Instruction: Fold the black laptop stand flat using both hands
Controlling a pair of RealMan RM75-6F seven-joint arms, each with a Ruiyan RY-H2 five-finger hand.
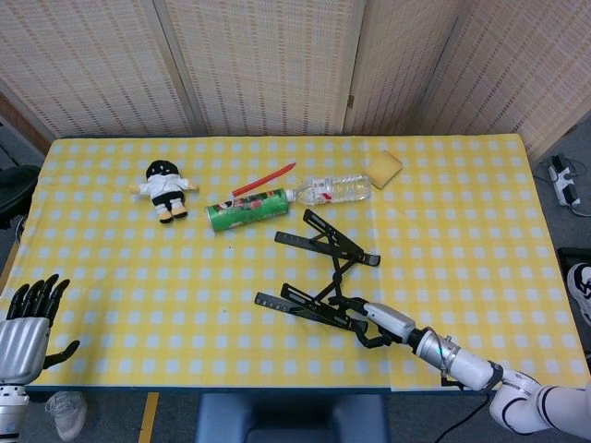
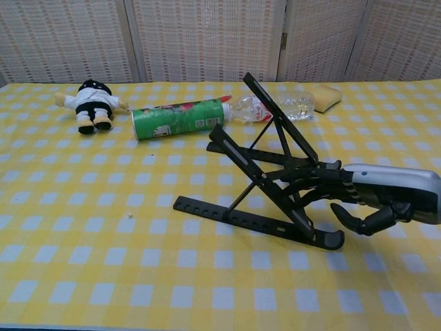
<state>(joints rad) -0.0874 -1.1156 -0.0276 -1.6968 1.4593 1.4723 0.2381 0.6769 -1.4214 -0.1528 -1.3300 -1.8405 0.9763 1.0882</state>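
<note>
The black laptop stand [image 1: 323, 268] [image 2: 269, 172] stands unfolded near the middle of the yellow checked table [image 1: 111, 277], turned at an angle, its raised panel sloping up towards the left. My right hand [image 1: 374, 321] [image 2: 375, 196] is at the right end of the stand's near rail. Its fingers [image 2: 310, 181] reach in among the struts and its thumb curls underneath, and it pushes the stand there. My left hand [image 1: 28, 323] hangs open beyond the table's front left corner, far from the stand, and shows only in the head view.
Behind the stand lie a green can [image 1: 247, 209] [image 2: 179, 118], a plastic bottle [image 1: 332, 189] [image 2: 275, 107], a red pen [image 1: 263, 179] and a yellow sponge [image 1: 383, 169] [image 2: 324, 98]. A small doll [image 1: 164, 189] [image 2: 91, 103] sits at the far left.
</note>
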